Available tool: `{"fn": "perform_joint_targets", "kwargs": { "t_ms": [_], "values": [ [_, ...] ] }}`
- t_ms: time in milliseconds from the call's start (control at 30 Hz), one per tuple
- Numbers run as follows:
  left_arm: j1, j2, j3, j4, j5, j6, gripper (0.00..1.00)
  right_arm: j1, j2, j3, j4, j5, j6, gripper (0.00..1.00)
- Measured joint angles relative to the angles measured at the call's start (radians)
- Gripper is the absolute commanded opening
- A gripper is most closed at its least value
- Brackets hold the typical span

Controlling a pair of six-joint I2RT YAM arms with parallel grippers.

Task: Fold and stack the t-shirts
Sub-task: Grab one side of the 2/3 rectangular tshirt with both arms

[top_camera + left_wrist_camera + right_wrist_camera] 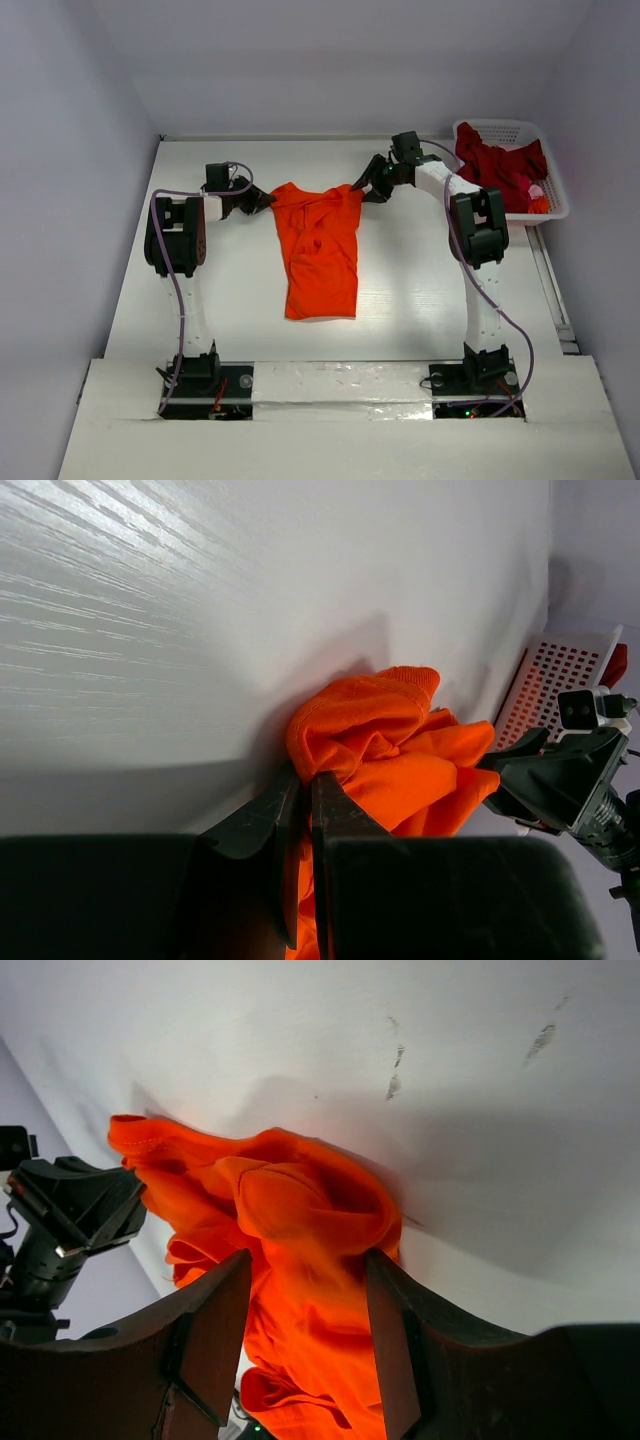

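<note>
Orange t-shirt (320, 250) held by one shoulder near the table's (230, 290) far edge
Left gripper (267, 200) pinches cloth tight; right gripper (363, 187) has a thicker bunch still loose between half-spread jaws. Best lift evenly, keeping the top hem taut.

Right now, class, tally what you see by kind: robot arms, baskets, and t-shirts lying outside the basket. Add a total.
Robot arms: 2, the left arm and the right arm
Baskets: 1, the white basket
T-shirts outside it: 1, the orange t-shirt
Total: 4
</note>
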Motion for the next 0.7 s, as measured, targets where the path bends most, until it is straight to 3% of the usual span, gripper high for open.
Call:
{"fn": "perform_joint_targets", "kwargs": {
  "t_ms": [700],
  "values": [
    [0.000, 0.000, 0.027, -0.027, 0.018, 0.000, 0.02, 0.000, -0.002, -0.050, 0.000, 0.061, 0.061, 0.52]
  ]
}}
